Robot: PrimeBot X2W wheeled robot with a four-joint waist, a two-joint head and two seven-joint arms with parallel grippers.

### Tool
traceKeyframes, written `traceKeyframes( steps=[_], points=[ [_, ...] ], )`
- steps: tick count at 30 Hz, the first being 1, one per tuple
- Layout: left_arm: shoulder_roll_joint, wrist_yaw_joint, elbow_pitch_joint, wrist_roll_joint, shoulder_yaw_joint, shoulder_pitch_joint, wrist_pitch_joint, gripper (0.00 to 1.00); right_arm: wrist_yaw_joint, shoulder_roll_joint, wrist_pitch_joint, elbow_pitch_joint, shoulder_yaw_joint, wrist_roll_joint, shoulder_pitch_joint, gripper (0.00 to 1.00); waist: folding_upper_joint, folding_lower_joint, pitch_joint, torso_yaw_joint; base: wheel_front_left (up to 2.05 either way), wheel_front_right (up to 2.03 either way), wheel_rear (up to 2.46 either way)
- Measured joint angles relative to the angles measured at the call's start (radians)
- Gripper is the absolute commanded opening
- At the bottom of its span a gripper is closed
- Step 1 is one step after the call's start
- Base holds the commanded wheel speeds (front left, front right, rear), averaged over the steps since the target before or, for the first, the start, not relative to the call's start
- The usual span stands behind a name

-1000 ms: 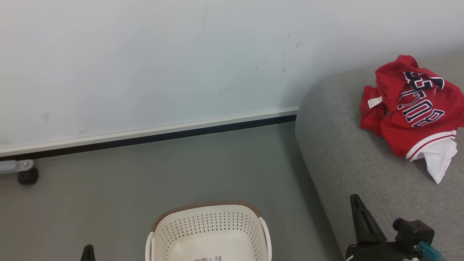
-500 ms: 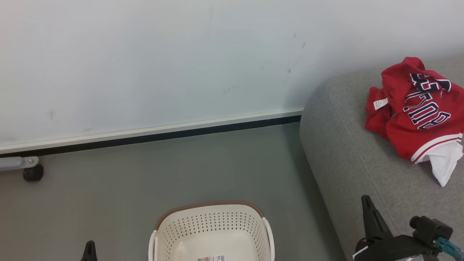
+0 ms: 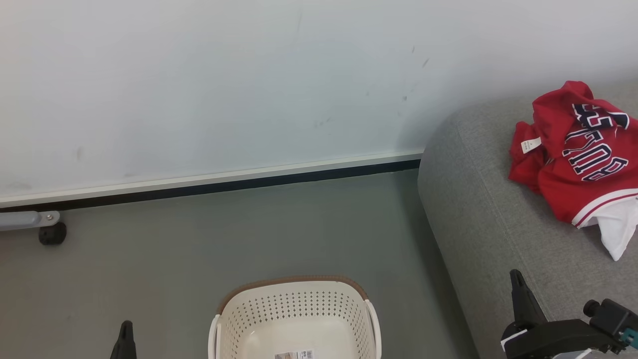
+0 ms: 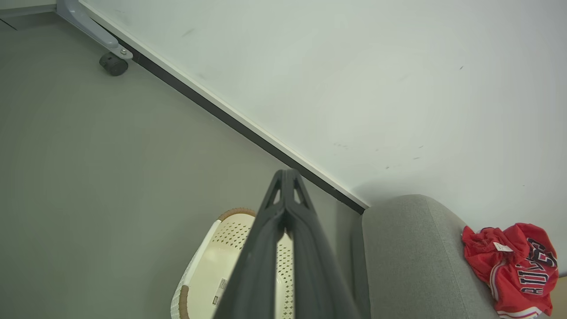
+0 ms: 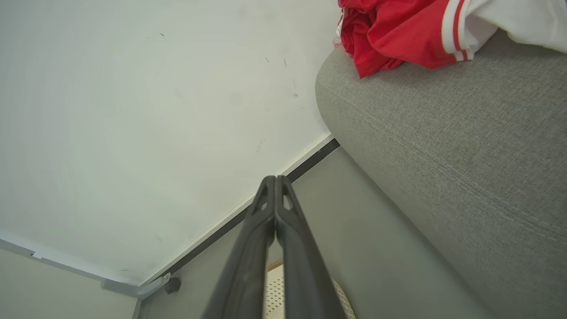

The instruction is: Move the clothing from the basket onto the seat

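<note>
The red clothing [image 3: 578, 157] with dark lettering, white trim and a white piece lies crumpled on the grey seat [image 3: 478, 209] at the right; it also appears as clothing [image 4: 516, 268] and clothing [image 5: 398, 31] on the seat [image 5: 443, 146]. The cream basket [image 3: 295, 321] with its brown rim stands on the floor at bottom centre, its inside bare except a label. My left gripper [image 3: 125, 331] pokes up at the lower left, shut and holding nothing. Shut too, my right gripper [image 3: 516, 279] sits low over the seat's front edge. Both wrist views show fingers [image 4: 285, 208] pressed together.
A pale wall with a white and black baseboard [image 3: 209, 182] runs behind the grey floor. A grey metal foot with a black caster [image 3: 50, 232] stands at the left by the wall. Open floor lies between the basket [image 4: 212, 279] and the wall.
The whole head view has shifted, so the camera has turned slightly left. The clothing stays where it lay on the seat, and both grippers stay shut.
</note>
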Motion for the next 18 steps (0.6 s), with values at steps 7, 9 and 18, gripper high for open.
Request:
traceKeyframes(
  steps=[7,9,18],
  points=[
    [-0.011,-0.018,0.012,-0.092,0.008,-0.027,0.025,0.00,0.018,0.012,0.026,0.015,-0.037,0.092,-0.001,0.00,0.0000,0.0000,0.000,0.008,0.00,0.00,0.00],
    [-0.013,-0.018,0.016,-0.102,0.009,-0.028,0.026,0.00,0.019,0.013,0.027,0.016,-0.042,0.103,-0.001,0.00,0.0000,0.0000,0.000,0.009,0.00,0.00,0.00],
    [-0.025,-0.045,0.041,-0.213,0.021,-0.064,0.061,0.00,0.044,0.029,0.061,0.025,-0.091,0.220,-0.005,0.00,0.0000,0.0000,0.000,0.020,0.00,0.00,0.00]
  ],
)
